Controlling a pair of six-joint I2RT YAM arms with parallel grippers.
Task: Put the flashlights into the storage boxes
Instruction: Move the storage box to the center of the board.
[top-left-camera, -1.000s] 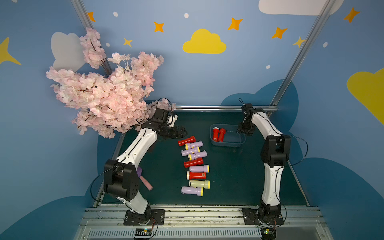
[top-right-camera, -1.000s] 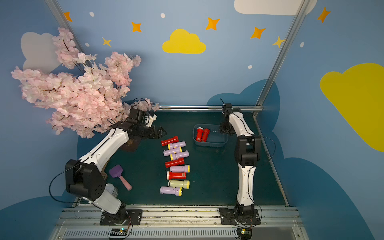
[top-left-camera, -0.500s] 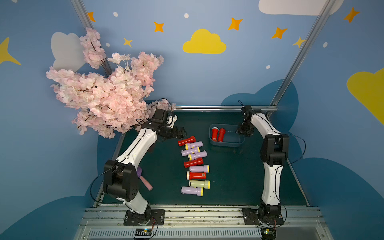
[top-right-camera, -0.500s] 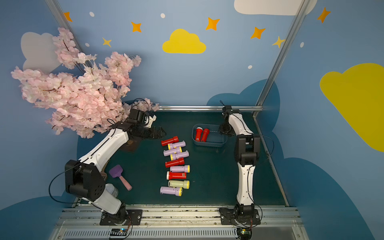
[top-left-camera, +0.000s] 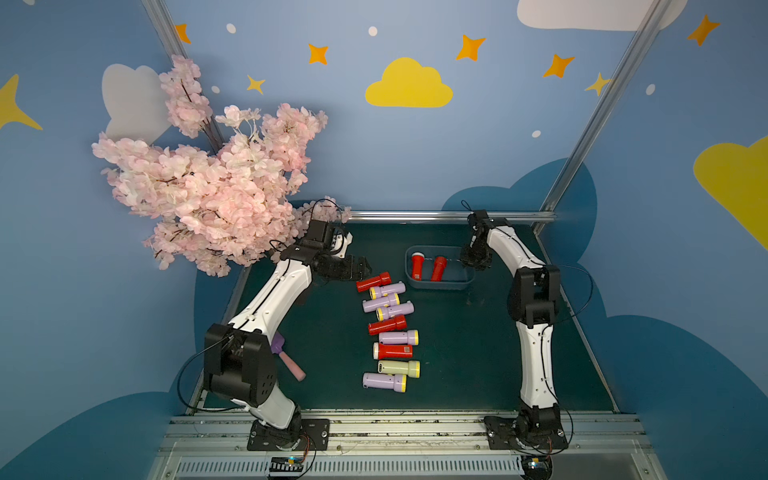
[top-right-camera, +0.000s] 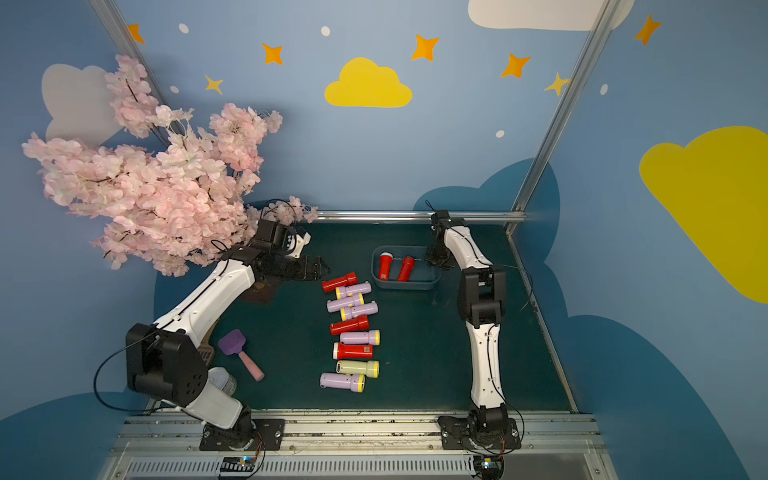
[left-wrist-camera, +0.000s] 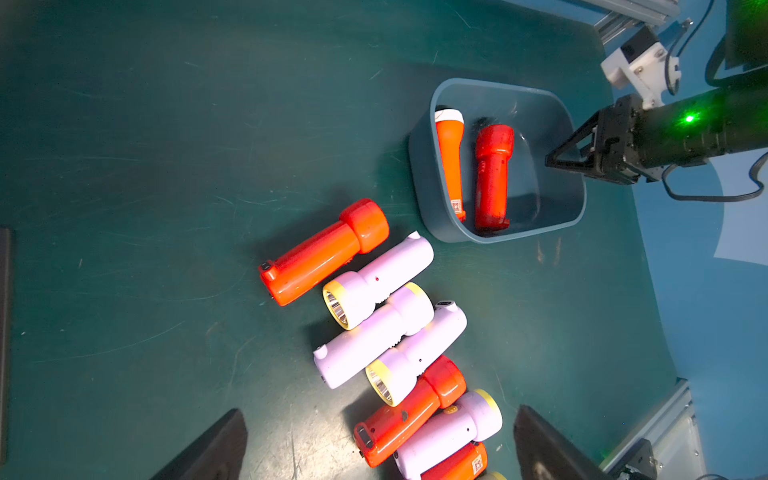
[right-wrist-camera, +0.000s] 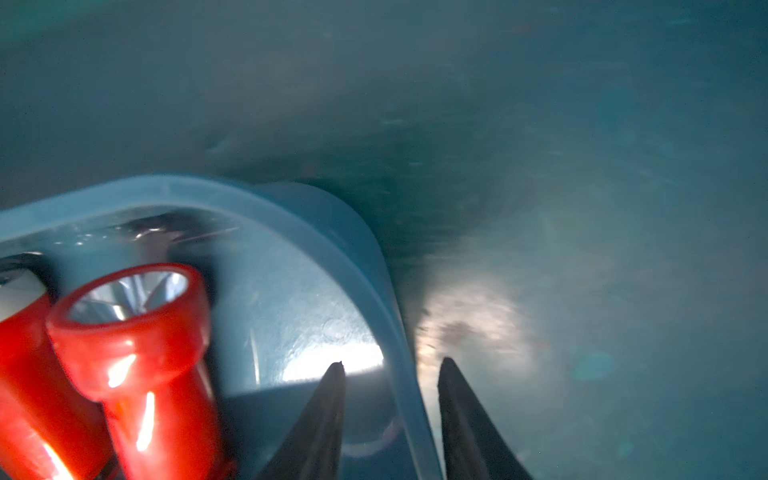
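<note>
Several flashlights, red (top-left-camera: 373, 281), lilac (top-left-camera: 387, 290) and one cream-yellow (top-left-camera: 399, 368), lie in a row down the middle of the mat in both top views. The blue-grey storage box (top-left-camera: 440, 286) (top-right-camera: 405, 286) holds two red flashlights (top-left-camera: 417, 266) (left-wrist-camera: 492, 178). My right gripper (right-wrist-camera: 392, 361) (top-left-camera: 463, 261) straddles the box's end wall (right-wrist-camera: 291, 216), one finger inside and one outside. It is narrowly open, with a gap showing beside the inner finger. My left gripper (left-wrist-camera: 380, 410) (top-left-camera: 365, 268) hovers wide open and empty just behind the row's far end.
A pink blossom tree (top-left-camera: 208, 187) overhangs the back left corner and my left arm. A purple scoop with a pink handle (top-right-camera: 239, 349) and a tin can (top-right-camera: 222, 379) lie front left. Metal rails edge the mat at back and right.
The right gripper's jaws have narrowed round the box wall. The right arm and the box have shifted a little toward the flashlight row. The left arm has stayed put.
</note>
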